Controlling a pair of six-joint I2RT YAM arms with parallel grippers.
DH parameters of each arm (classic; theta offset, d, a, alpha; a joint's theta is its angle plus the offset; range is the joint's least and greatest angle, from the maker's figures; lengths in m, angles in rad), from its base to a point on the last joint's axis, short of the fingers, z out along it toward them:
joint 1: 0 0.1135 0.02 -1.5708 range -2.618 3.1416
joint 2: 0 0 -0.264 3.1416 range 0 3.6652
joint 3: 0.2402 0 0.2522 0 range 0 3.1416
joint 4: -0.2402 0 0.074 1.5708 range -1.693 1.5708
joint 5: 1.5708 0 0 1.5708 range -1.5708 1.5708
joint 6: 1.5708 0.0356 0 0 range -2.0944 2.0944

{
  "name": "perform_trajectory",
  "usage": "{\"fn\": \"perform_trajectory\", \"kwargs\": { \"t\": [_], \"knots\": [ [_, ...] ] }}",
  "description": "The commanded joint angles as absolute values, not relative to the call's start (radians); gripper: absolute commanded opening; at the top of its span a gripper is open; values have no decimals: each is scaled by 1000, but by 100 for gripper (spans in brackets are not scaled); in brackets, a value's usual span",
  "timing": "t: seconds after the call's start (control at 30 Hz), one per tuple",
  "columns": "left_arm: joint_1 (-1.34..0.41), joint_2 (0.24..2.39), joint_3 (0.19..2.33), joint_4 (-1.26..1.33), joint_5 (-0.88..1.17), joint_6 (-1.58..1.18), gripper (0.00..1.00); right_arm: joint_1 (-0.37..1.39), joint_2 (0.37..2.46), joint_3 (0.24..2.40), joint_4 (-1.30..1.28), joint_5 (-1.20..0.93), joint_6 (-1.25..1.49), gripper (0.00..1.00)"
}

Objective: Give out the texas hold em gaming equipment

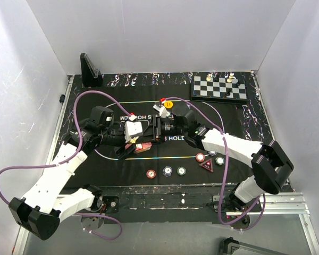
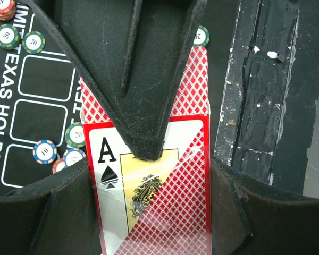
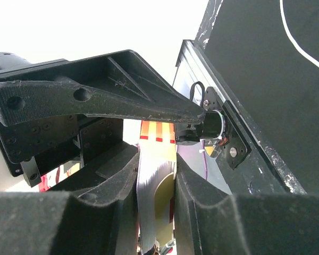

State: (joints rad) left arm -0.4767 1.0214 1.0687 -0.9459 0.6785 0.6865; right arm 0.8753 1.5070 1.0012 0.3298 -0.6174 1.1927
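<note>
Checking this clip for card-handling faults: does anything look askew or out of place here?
No. Under the left fingers, an ace of spades is printed on the front of the card box, with a red back pattern slanting across its lower half.

Card box: red-backed. The ace of spades (image 2: 114,159) and the slanting red back are printed on its front. It is pinched in the left gripper (image 2: 149,164).
Deck (image 3: 149,186): edge-on, clamped in the right gripper (image 3: 155,159).
Red chip (image 1: 151,173), blue chip (image 1: 167,171), green chip (image 1: 181,170): flat, in a row, apart.
Marker (image 1: 206,166): red triangle, with more chips close around it.
Yellow button (image 1: 168,104): farther back.
</note>
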Motion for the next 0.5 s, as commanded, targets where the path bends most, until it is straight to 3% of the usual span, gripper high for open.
{"fn": "perform_trajectory", "kwargs": {
  "t": [0.0,0.23,0.47],
  "knots": [
    [-483,973,1085,-966,726,661,58,900,1505,1060,351,-620,1177,38],
    [-482,923,1051,-1005,736,621,52,900,1483,1042,322,-629,1151,71],
    [-482,927,1029,-997,719,621,52,897,1439,1011,310,-635,1131,78]
  ]
}}
